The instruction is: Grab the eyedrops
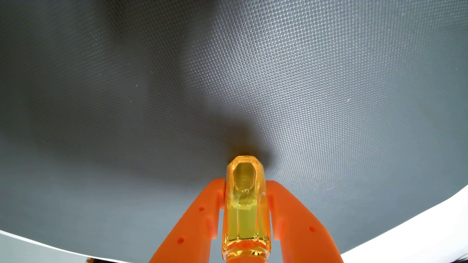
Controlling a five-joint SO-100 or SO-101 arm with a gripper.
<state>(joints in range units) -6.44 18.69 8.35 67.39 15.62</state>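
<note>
Wrist view, orange gripper [245, 185] closed snug on amber eyedrops [245, 202], bottle between both fingers, end poking past the tips, dark textured mat [228, 75] beyond, shadow just ahead, white table [430, 232] at mat edges

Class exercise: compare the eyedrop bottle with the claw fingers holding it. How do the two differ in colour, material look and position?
The eyedrop bottle is see-through amber-yellow with liquid inside; the claw fingers are solid, matte orange. The bottle is one piece in the middle; the fingers stand on either side, pressing it. The bottle's end reaches past the fingertips toward the grey textured mat. Both share a warm orange tone.
</note>
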